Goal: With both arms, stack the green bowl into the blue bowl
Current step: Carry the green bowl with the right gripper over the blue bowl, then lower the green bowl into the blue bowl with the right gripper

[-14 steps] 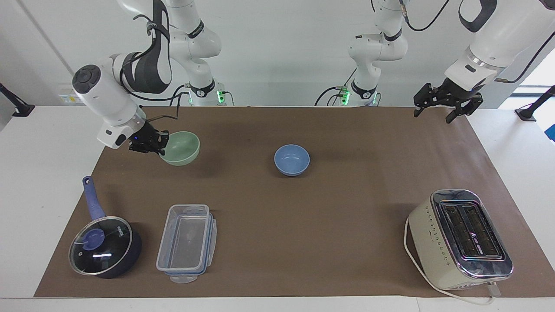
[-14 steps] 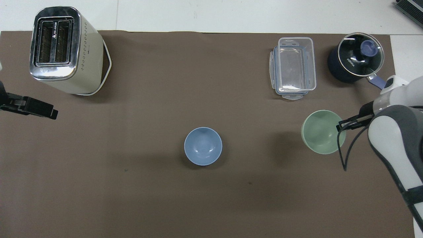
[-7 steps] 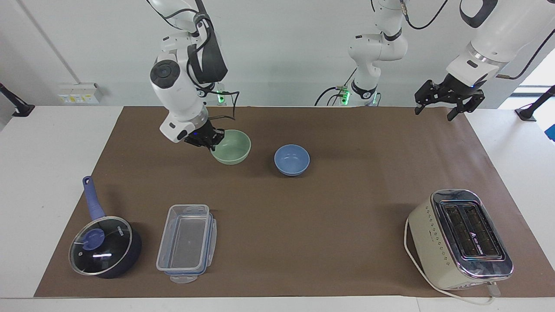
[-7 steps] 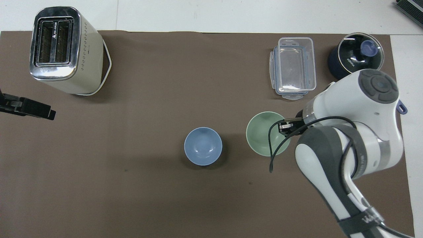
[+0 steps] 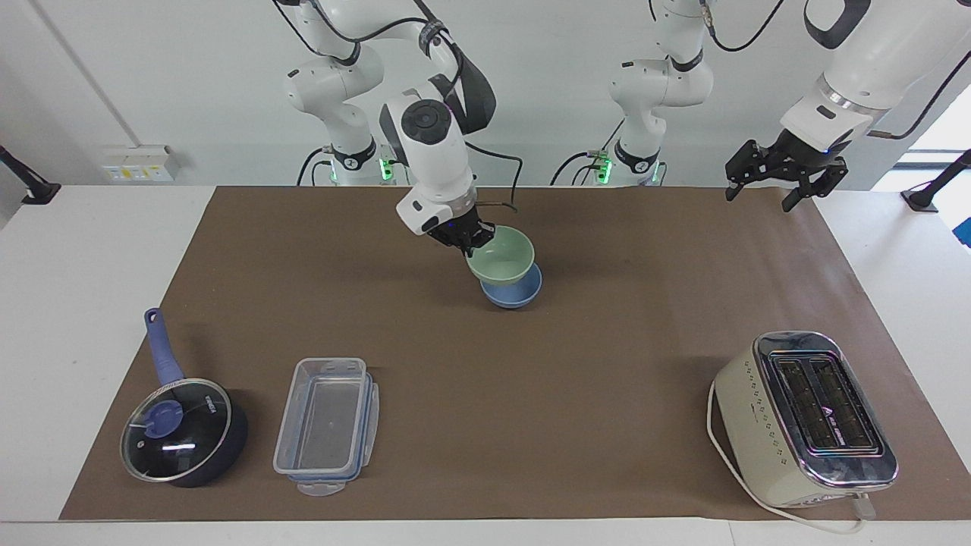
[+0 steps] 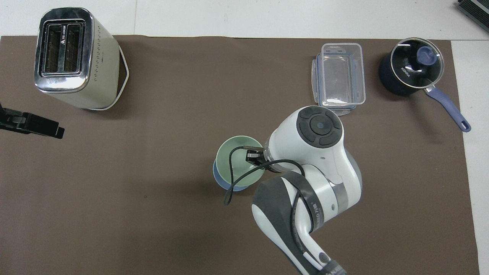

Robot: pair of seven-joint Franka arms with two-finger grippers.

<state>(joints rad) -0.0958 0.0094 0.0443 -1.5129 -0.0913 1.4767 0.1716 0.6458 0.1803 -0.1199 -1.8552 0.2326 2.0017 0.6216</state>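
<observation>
Right end effector point(image 5: 472, 236) is clamped fully closed on the rim of the green bowl point(image 5: 502, 256), one finger inside the wall and one outside, on the side toward the right arm's end of the table. It carries the bowl over the blue bowl point(image 5: 514, 293), which stands on the brown mat point(image 5: 607, 379) near the middle of the table, closer to the robots' edge than to the opposite edge. In the facing view the green bowl hangs slightly tilted and just above the blue bowl's rim; contact between the two cannot be confirmed.

Left end effector point(image 5: 781, 180) waits with fingers spread wide and nothing between them, over the mat at the left arm's end, about midway between the robots' edge and the opposite edge.

Handling note: the green bowl appears rigid, light and smooth-walled. A single-point rim pinch allows it to swing or tilt, so it should be levelled and centred before release. Both bowls are the same size, so nesting will probably be shallow and an off-centre drop could tip the blue bowl.
</observation>
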